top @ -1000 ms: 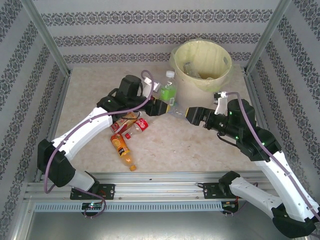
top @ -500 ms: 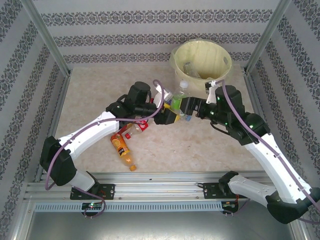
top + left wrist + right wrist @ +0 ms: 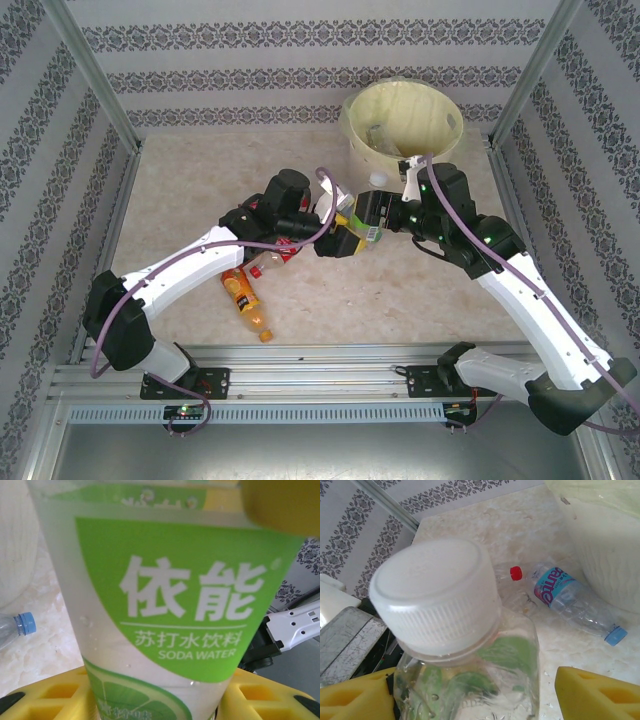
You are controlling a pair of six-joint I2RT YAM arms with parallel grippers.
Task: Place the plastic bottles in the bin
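As right fingers (image 3: 597, 692) close in, soda bottle (image 3: 165, 610) moved rightward.

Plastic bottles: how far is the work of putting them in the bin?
Done: a few clear bottles lie in the round cream-white bin lined with a yellow-green bag. In hand: the left gripper is shut on the green-labelled soda water bottle; the right gripper, open, flanks its white cap. Left: the orange-tinted bottle and red-labelled bottle on the table, and a clear blue-capped bottle beside the bin.
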